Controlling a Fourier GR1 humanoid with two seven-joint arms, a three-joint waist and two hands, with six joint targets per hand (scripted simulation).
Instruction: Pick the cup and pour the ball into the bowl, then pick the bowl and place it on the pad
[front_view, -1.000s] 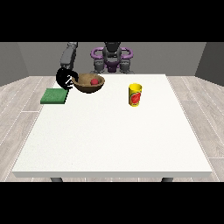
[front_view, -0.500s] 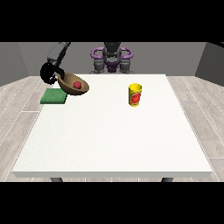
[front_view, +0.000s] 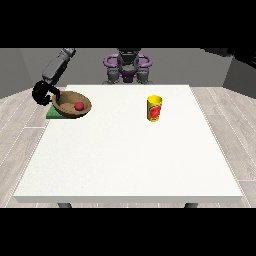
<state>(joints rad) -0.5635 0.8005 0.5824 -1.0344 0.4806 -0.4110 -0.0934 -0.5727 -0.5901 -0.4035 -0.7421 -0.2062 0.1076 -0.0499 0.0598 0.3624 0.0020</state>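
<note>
At the table's (front_view: 125, 160) left edge, the hand (front_view: 44, 93) grips the bowl (front_view: 71, 104) over the pad (front_view: 54, 113).

Bowl (front_view: 71, 104) with ball (front_view: 79, 106) over pad (front_view: 53, 113)

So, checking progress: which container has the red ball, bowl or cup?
The brown bowl over the green pad, held by the hand at the view's left; the red ball lies inside. The yellow cup stands apart.

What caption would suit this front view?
Hand at the view's left holds the bowl, ball inside, over the green pad.
</note>
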